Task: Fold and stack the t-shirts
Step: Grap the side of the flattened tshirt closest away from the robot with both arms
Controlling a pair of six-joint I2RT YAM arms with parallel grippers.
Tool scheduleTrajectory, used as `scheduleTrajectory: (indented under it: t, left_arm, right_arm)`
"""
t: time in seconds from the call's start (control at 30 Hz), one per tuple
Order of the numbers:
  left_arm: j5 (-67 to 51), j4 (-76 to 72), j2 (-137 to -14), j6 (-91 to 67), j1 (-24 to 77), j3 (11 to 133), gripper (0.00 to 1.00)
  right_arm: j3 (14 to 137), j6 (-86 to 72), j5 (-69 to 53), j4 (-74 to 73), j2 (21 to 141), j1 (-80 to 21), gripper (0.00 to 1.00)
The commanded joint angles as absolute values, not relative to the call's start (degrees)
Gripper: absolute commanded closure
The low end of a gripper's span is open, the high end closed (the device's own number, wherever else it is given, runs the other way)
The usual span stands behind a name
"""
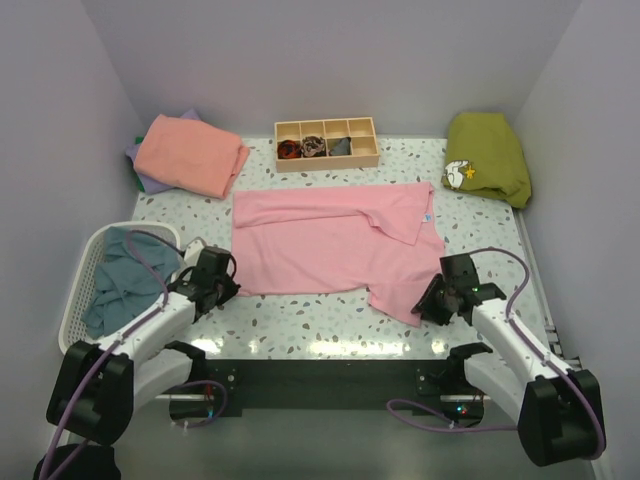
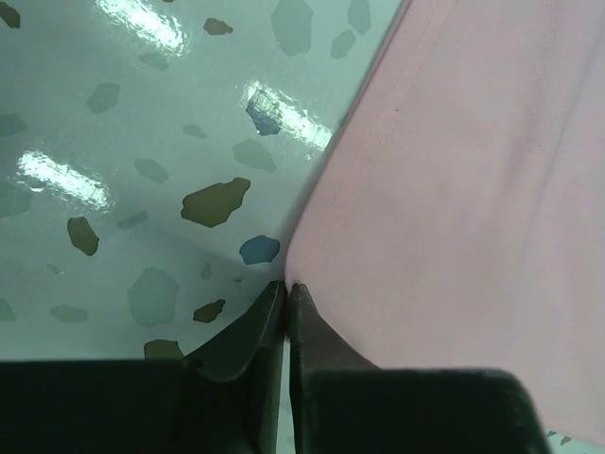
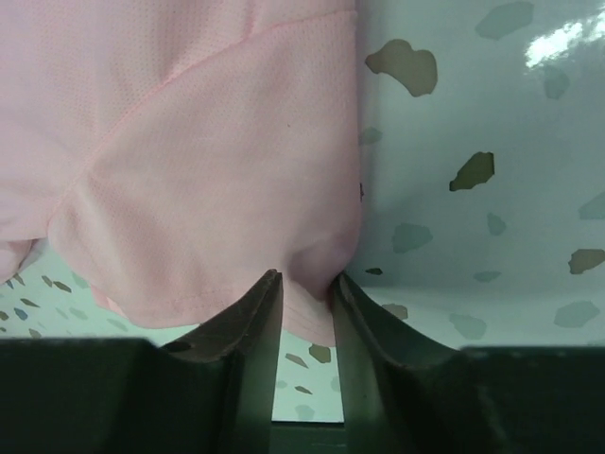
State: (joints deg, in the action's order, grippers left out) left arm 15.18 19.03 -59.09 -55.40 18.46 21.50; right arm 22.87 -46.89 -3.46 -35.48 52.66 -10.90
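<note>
Overhead view: a light pink cotton t-shirt (image 1: 320, 245) lies spread at the middle of the speckled terrazzo-pattern table (image 1: 320, 322), its far side folded inward so that an edge runs left to right along the shirt; the near hem stands apart from the table's front edge, leaving a bare strip, and a narrower bare band separates the far edge from the compartmented wooden tray (image 1: 328, 162); at far left a folded salmon-coral t-shirt (image 1: 190, 155) rests on a lavender t-shirt (image 1: 148, 182); at far right lies an olive-green garment (image 1: 490, 150), well apart from the pink cloth; a white lattice basket (image 1: 85, 275) at the left edge holds a teal-blue t-shirt (image 1: 125, 280); plain walls close three sides. The left gripper (image 1: 232, 285) meets the near-left corner and the right gripper (image 1: 428, 300) the near-right sleeve. Wrist views add what the overhead hides: the left fingers (image 2: 241, 336) are drawn to a thin slit with the hem's corner running into it, bare table to their left; the right fingers (image 3: 250, 322) stand narrowly apart, a puckered fold of sleeve caught between them, bare table to their right.
</note>
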Motion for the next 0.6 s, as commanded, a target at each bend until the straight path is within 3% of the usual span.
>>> scheduleTrajectory:
  t: [0.0, 0.03, 0.13, 0.37, 0.57]
  left_arm:
    - [13.62, 20.04, -61.35, -55.28, 18.72, 19.16, 0.96]
    - [13.54, 19.6, -61.78, -55.28, 18.72, 19.25, 1.0]
    - [13.8, 19.95, -62.14, -54.93, 18.72, 19.95, 1.0]
    - [14.76, 25.66, -56.52, -52.74, 18.81, 23.9, 1.0]
    - [15.2, 28.83, -55.98, -51.77, 18.81, 28.03, 1.0]
  right_arm:
    - [20.57, -47.99, -3.34, -32.44, 54.49, -11.34, 0.79]
    - [20.65, -47.9, -3.34, -32.17, 54.67, -11.42, 0.84]
    - [21.61, -47.03, -3.34, -32.69, 54.15, -11.51, 1.0]
    - [26.71, -45.88, -0.18, -39.02, 46.24, -11.69, 1.0]
    - [32.6, -43.86, 3.33, -40.87, 47.01, -11.69, 1.0]
